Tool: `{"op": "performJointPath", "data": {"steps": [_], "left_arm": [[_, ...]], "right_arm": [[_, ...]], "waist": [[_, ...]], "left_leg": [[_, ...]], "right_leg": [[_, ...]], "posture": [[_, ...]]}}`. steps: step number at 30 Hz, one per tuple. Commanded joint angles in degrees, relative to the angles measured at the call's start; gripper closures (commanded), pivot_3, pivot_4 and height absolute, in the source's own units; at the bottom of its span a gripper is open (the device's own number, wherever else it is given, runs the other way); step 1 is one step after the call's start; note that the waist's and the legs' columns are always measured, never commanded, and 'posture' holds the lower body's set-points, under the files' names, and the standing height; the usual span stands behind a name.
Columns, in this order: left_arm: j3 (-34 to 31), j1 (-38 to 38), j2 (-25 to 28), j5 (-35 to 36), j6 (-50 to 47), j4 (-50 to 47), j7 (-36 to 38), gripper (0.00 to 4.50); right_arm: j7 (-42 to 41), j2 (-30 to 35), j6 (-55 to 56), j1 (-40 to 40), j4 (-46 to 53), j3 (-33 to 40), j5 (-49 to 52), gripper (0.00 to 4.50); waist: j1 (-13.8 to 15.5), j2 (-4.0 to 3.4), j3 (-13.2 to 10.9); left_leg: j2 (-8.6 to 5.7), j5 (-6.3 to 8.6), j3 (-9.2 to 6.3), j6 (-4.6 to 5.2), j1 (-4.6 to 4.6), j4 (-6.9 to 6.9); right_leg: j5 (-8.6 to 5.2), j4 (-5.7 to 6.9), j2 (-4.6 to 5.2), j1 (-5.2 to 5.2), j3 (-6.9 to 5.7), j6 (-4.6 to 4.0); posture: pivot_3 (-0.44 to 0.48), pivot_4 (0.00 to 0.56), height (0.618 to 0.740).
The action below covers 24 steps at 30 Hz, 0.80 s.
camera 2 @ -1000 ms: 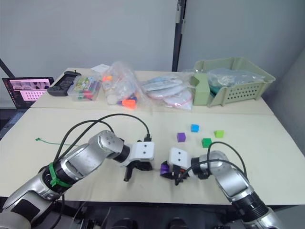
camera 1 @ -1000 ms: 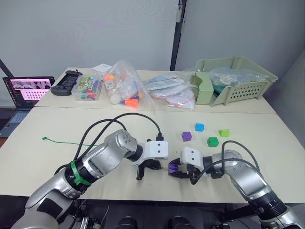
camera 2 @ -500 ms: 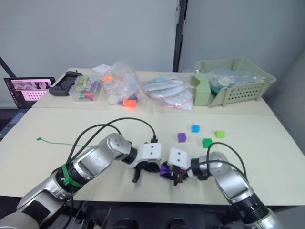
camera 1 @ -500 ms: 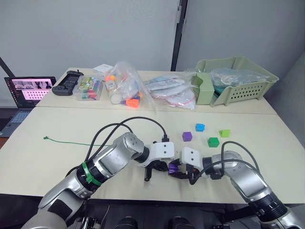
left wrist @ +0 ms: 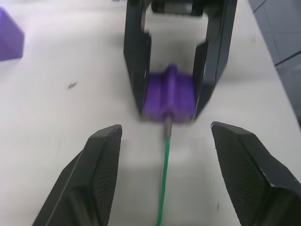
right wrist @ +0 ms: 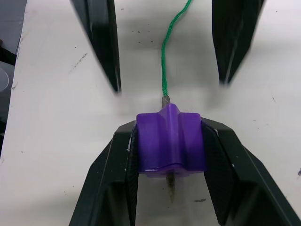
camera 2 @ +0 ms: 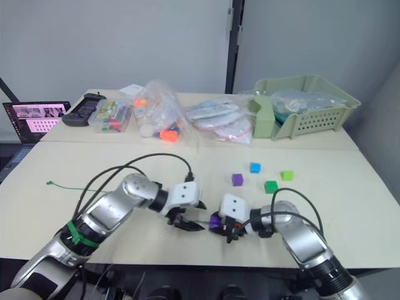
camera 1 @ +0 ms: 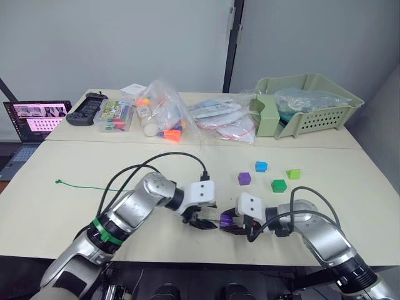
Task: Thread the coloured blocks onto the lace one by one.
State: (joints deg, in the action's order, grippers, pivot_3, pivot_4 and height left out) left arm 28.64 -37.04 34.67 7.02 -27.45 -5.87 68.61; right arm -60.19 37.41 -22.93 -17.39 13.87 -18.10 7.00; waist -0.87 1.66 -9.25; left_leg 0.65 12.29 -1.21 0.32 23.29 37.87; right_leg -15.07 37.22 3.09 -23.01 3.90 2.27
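Note:
My right gripper (camera 1: 227,221) is shut on a purple block (right wrist: 170,141) low over the table's front edge. The green lace (left wrist: 164,181) has its stiff tip pushed through that block, and the tip pokes out on the far side (right wrist: 170,186). My left gripper (left wrist: 167,132) faces the block with its fingers (left wrist: 101,179) open on either side of the lace, not touching it. The cord trails left to its knot (camera 1: 58,182). A second purple block (camera 1: 244,179), a blue one (camera 1: 261,166), a dark green one (camera 1: 279,185) and a lime one (camera 1: 293,174) lie loose behind my right arm.
A pale green basket (camera 1: 312,109) stands at the back right. Plastic bags (camera 1: 165,115) with toys, a clear box (camera 1: 116,116) and a black controller (camera 1: 87,107) line the back. A laptop (camera 1: 37,122) sits at the far left.
My left gripper has opened and let go of the lace, whose tip now sits in the purple block. The right gripper has not moved.

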Motion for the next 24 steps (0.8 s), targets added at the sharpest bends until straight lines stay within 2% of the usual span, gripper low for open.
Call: {"op": "performJointPath", "data": {"steps": [1, 10, 13, 19, 20, 24], "left_arm": [[-1.7, 1.1, 1.0, -0.6, 6.4, 1.6, 1.3, 1.49], [-1.8, 4.0, -3.1, -2.9, 14.5, 10.1, -1.6, 1.49], [-2.0, 4.4, -3.4, -2.9, 15.5, 11.4, -0.3, 2.31], [-2.9, 5.1, -4.9, -1.2, 14.6, 10.1, 0.0, 4.3], [-3.2, 5.1, -5.5, -0.9, 14.2, 9.6, -0.2, 4.5], [-3.2, 5.0, -6.6, -1.9, 14.3, 9.2, -0.4, 4.5]], "right_arm": [[-0.2, 0.5, -0.6, 0.7, 0.6, -0.2, 0.2, 3.12], [0.1, 0.7, -1.4, 0.3, 0.9, 0.2, 0.6, 3.12], [0.2, 0.9, -1.6, 0.4, 1.2, 0.3, 0.7, 3.12], [0.5, 1.1, -2.0, 0.7, 1.6, 0.5, 0.7, 3.12], [0.7, 1.0, -2.1, 0.7, 1.6, 0.5, 0.8, 3.12], [1.0, 0.8, -2.1, 0.8, 1.5, 0.4, 0.7, 3.12]], "waist": [[0.0, 0.0, 0.0], [0.1, 0.0, 0.0], [0.1, 0.0, 0.0], [0.1, 0.0, 0.0], [0.1, 0.0, 0.0], [0.1, 0.0, 0.0]], "left_leg": [[0.0, 0.0, 0.0, 0.0, 0.0, 0.0], [-0.01, 0.0, 0.01, 0.0, 0.02, 0.0], [-0.02, 0.0, 0.01, 0.0, 0.01, 0.0], [-0.02, 0.0, 0.01, 0.0, 0.0, 0.01], [-0.02, 0.0, 0.01, 0.0, 0.01, 0.0], [-0.02, 0.0, 0.01, 0.0, 0.01, 0.01]], "right_leg": [[0.0, 0.0, 0.0, 0.0, 0.0, 0.0], [0.0, 0.01, 0.01, -0.02, 0.0, 0.0], [0.0, 0.0, 0.01, 0.02, 0.0, 0.0], [0.0, 0.0, 0.01, 0.01, 0.0, 0.0], [0.0, 0.0, 0.02, 0.01, 0.0, 0.0], [0.01, 0.0, 0.02, 0.01, 0.0, 0.0]], "posture": [[0.0, 0.15, 0.74], [0.0, 0.15, 0.74], [0.0, 0.15, 0.74], [0.0, 0.15, 0.74], [0.0, 0.15, 0.74], [0.0, 0.15, 0.74]]}}
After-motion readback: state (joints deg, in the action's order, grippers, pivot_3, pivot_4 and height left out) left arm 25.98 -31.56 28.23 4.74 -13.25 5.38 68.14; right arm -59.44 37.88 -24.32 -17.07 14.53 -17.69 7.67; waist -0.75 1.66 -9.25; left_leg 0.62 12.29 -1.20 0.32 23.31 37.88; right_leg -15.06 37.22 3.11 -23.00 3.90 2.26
